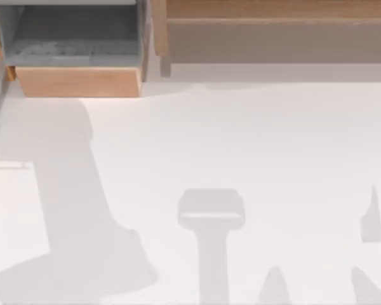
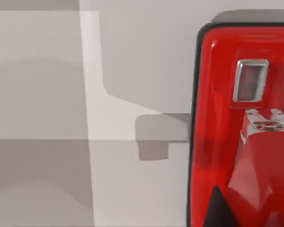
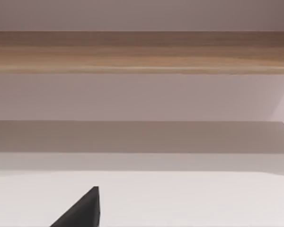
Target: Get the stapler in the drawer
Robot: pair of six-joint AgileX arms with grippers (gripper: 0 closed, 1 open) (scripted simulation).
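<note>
glossy red tapered stapler (image 2: 227, 123) | rigid, slick, light; grip mid-body | grey open-topped drawer (image 1: 76, 38) upper left | both grippers' spread: cannot tell

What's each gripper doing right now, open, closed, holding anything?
Left gripper: cannot be told; the stapler sits close under its wrist camera, against one dark finger tip.
Right gripper: cannot be told; one dark finger tip shows above the table.

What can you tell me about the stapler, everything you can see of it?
The stapler appears in the left wrist view, close up and cut off by the frame: a glossy red body, plastic by its look, with a dark rim along its edge, a rounded corner, a small silver-framed rectangular window and a silver metal fitting below it. A dark tip overlaps its lower part. What it rests on cannot be told.
</note>
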